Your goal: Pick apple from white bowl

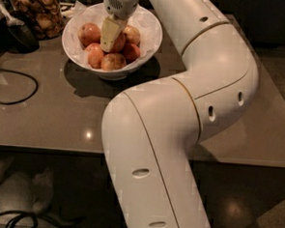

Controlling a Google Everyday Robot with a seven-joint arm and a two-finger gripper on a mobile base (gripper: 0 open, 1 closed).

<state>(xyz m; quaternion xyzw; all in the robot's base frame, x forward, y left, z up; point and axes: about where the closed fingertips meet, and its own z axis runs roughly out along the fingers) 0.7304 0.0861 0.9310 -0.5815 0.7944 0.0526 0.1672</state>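
Note:
The white bowl (149, 36) stands at the back of the table with several red-orange apples in it. My gripper (110, 36) reaches down from above into the middle of the bowl. Its tip is right at the middle apple (120, 43), which is red-orange and partly hidden behind the gripper. Other apples lie around it at the left (89, 34), the front (113, 62) and the right (131, 52). Whether the gripper touches the middle apple does not show.
A glass jar of brown snacks (38, 8) stands left of the bowl, with a dark object (16, 34) in front of it. A black cable (16, 86) loops on the grey table (60, 115) at the left. My white arm (181, 113) covers the table's middle and right.

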